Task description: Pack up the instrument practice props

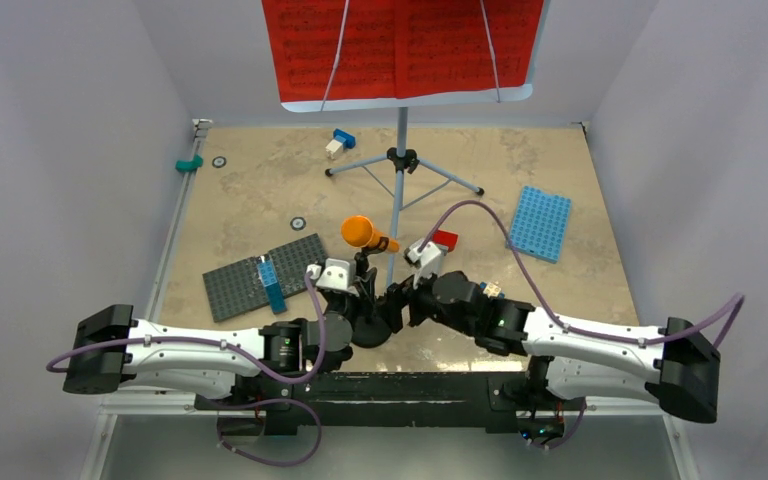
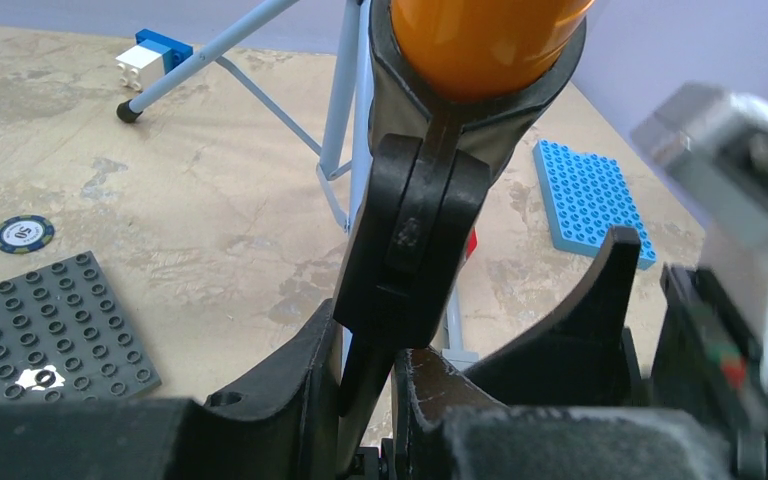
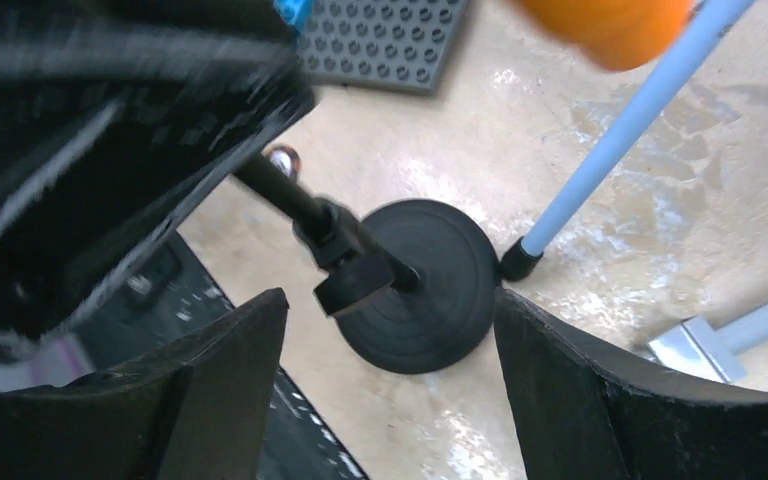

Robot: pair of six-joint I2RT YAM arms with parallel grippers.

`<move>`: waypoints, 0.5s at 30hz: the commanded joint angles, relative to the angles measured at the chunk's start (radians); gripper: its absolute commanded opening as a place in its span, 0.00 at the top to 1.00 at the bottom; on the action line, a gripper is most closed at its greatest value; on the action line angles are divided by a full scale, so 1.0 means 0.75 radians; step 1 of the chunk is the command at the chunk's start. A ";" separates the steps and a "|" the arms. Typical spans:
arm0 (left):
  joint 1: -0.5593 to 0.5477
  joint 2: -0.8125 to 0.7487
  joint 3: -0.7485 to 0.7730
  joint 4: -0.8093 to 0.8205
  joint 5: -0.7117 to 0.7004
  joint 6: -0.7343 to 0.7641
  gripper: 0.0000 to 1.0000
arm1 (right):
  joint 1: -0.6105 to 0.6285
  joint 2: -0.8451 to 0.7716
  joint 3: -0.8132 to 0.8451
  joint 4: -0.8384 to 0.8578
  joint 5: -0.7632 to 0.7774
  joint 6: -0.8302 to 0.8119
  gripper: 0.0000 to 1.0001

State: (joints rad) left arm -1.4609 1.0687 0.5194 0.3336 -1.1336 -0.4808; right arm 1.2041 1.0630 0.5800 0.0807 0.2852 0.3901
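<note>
The orange toy microphone (image 1: 360,232) sits in the clip of the small black mic stand (image 1: 370,325), near the table's front. In the left wrist view my left gripper (image 2: 370,345) is shut on the stand's thin black stem (image 2: 365,385), just below the clip (image 2: 415,235) that holds the microphone (image 2: 480,40). My right gripper (image 3: 390,300) is open, its jaws hanging above the stand's round base (image 3: 430,300), apart from it. The pale-blue music stand (image 1: 400,160) with red sheet-music pages (image 1: 405,45) stands behind on its tripod.
A grey studded plate (image 1: 260,275) with a blue brick (image 1: 272,283) lies at the left, a blue plate (image 1: 540,222) at the right. A red block (image 1: 445,239) is by the right wrist. A tripod foot (image 3: 520,262) rests beside the base. Bricks (image 1: 340,142) lie at the back.
</note>
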 commanded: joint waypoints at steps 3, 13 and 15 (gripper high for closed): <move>-0.070 0.164 -0.142 -0.413 0.384 -0.299 1.00 | -0.246 -0.013 -0.003 0.073 -0.587 0.469 0.22; -0.090 0.137 -0.141 -0.414 0.375 -0.284 1.00 | -0.445 0.141 -0.054 0.327 -0.938 0.709 0.38; -0.094 0.134 -0.142 -0.416 0.373 -0.287 1.00 | -0.473 0.163 -0.078 0.394 -0.982 0.752 0.43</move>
State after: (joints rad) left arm -1.4715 1.0760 0.5282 0.3225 -1.1343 -0.4793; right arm 0.8822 1.1709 0.5491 0.2287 -0.3206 0.8459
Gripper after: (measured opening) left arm 0.227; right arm 0.606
